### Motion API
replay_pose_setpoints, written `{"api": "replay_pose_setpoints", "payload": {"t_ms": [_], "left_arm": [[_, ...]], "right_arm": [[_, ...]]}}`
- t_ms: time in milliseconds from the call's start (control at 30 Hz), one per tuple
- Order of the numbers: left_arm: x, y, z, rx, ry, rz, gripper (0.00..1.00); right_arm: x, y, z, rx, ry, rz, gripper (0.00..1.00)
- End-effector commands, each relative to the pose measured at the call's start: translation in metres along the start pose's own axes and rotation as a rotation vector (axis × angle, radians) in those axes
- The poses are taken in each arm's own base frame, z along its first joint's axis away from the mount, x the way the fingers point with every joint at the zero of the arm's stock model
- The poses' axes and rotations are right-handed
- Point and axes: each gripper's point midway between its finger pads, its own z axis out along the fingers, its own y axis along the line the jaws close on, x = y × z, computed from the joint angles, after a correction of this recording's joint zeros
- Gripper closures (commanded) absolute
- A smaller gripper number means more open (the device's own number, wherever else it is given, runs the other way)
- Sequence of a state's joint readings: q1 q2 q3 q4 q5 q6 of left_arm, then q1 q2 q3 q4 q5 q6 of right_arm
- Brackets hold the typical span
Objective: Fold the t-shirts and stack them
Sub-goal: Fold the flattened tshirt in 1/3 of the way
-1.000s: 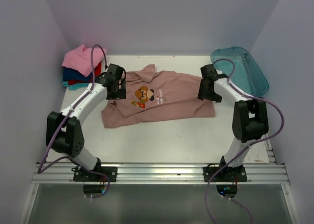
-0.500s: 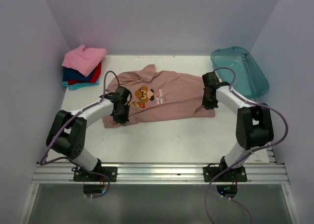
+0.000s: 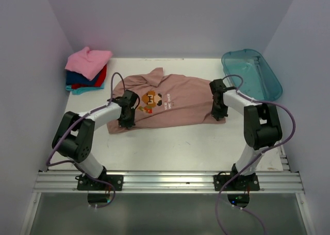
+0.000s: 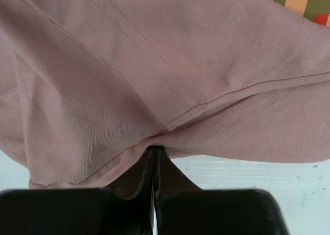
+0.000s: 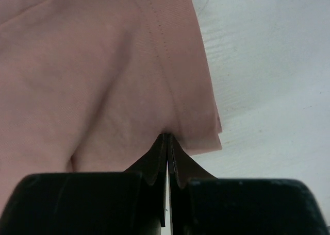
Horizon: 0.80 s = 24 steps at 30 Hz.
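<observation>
Evidently both ends of one long edge are being taken at once. The left gripper (image 4: 154,149) is clenched on the dusty pink tee (image 3: 180,103), and its wrist view shows a stitched fold of cloth drawn into a pucker at the closed tips. The right gripper (image 5: 167,137) is likewise clamped shut on the same tee, biting the double-stitched hem just inside its corner, with bare bench (image 3: 175,142) beyond. From above, the two grips sit at the left and right ends of the tee's near edge. I judge this is so the edge can be tugged straight and flat, without the cloth skewing. The tee lies spread flat across the middle of the bench, one sleeve poking toward the far edge. In the far left corner a stack of folded tees (image 3: 86,70) waits, bright pink on top, then blue, red and teal, presumably where this one will go. A translucent teal tub (image 3: 276,90) sits in the far right corner. The chest print (image 3: 151,98) is a blocky pixel character. The white text (image 3: 169,105) beside it is too small to read, and no brand or label shows.
</observation>
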State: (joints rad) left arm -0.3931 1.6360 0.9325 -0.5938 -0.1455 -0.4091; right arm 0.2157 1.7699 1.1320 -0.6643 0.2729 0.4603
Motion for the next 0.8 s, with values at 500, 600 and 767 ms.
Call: {"api": "replay_pose_setpoints", "payload": {"t_ms": [500,600,767], "left_arm": [[0.064,0.038,-0.009,-0.119,0.157,-0.102,1.0],[0.059,0.042,-0.02,-0.109,0.136,-0.132,1.0],[0.061,0.048,-0.026,-0.093,0.137,-0.167,1.0]], "right_arm": [[0.03,-0.052,0.025,0.304,0.169,-0.01,0.91],[0.035,-0.057,0.022,0.319,0.184,-0.013,0.88],[0.038,-0.059,0.014,0.311,0.184,-0.008,0.87]]}}
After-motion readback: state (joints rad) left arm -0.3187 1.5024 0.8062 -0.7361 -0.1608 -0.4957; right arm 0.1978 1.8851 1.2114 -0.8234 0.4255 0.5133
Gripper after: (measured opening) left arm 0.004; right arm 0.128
